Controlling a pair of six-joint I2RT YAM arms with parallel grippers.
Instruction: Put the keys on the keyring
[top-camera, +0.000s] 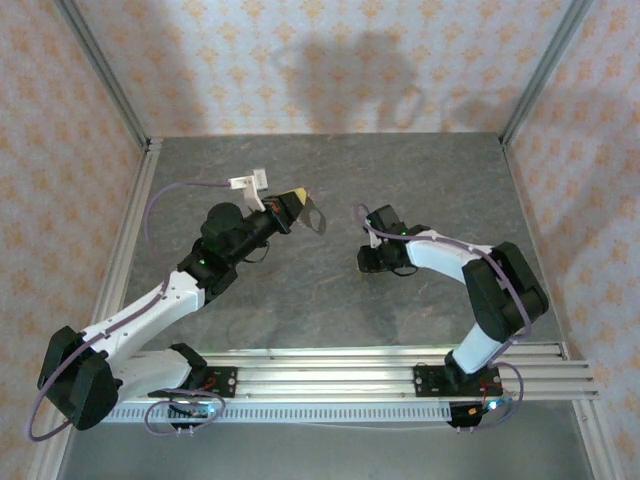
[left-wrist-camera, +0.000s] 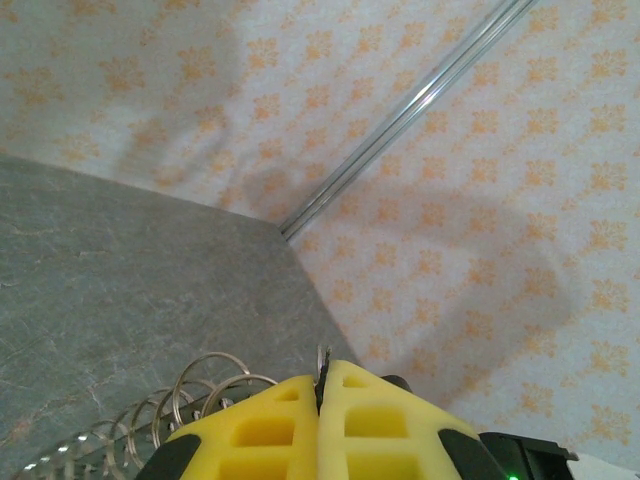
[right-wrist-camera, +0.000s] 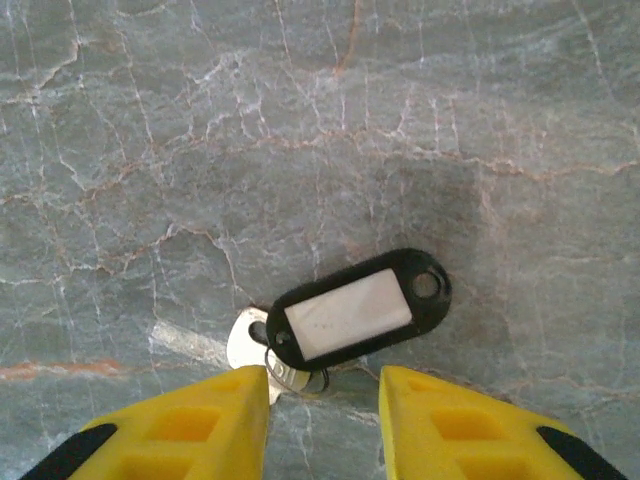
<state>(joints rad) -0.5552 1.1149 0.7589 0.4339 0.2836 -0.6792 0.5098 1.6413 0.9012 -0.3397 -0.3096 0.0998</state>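
Observation:
My left gripper (top-camera: 295, 206) is raised over the middle of the table, shut on the keyring (top-camera: 315, 218), a broad grey loop sticking out to its right. In the left wrist view the yellow fingers (left-wrist-camera: 270, 425) are pressed together on a thin metal edge (left-wrist-camera: 324, 362), with several thin wire loops (left-wrist-camera: 205, 385) beside them. My right gripper (right-wrist-camera: 325, 385) is open and low over the table. Just ahead of it lies the key (right-wrist-camera: 245, 343), a silvery head joined by a small ring to a black tag with a white label (right-wrist-camera: 352, 312). In the top view the right gripper (top-camera: 376, 260) covers the key.
The grey marbled tabletop (top-camera: 330, 300) is walled by patterned panels with metal corner posts (left-wrist-camera: 400, 118). Aluminium rails (top-camera: 380, 372) run along the near edge. A white bracket (top-camera: 250, 183) with a purple cable sits behind the left arm.

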